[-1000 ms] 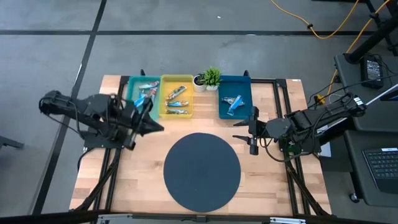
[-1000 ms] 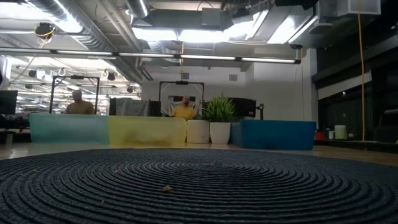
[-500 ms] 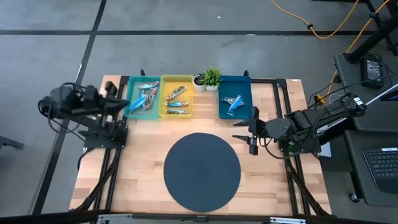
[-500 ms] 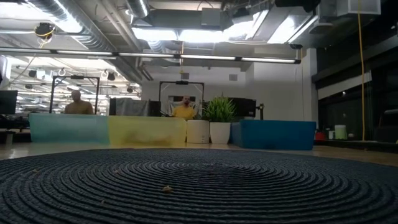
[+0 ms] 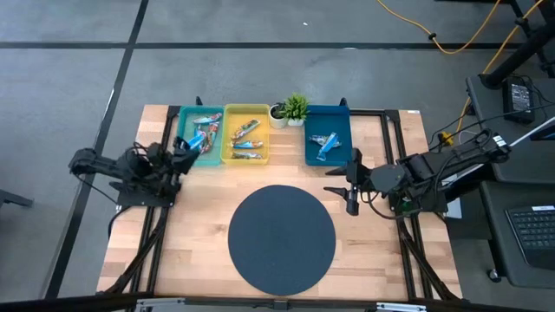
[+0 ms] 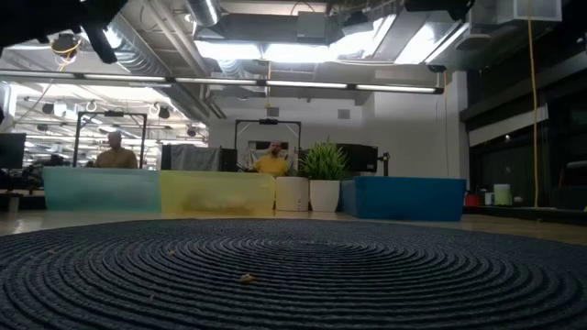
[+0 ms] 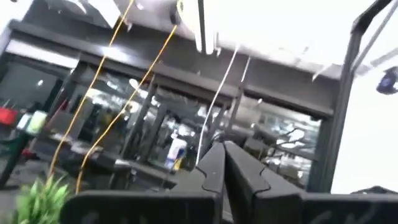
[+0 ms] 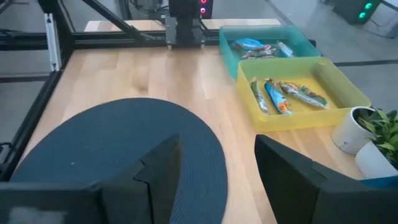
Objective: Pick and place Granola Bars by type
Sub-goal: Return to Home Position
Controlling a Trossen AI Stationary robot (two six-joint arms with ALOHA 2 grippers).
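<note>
Sorting looks finished and the step in hand seems to be the return home: the granola bars (image 5: 246, 135) lie in the teal bin (image 5: 199, 109), yellow bin (image 5: 247, 107) and blue bin (image 5: 328, 108). The left gripper (image 5: 184, 153), fingers pressed together on nothing, sits beside the teal bin. The right gripper (image 5: 340, 182), half open and empty, waits near the blue bin, and no wrapper print is legible.

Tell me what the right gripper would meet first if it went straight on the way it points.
Probably the round dark mat: the right gripper, fingers open, aims over its edge toward the left arm's base. Height is unclear, so it might clear the mat.
</note>
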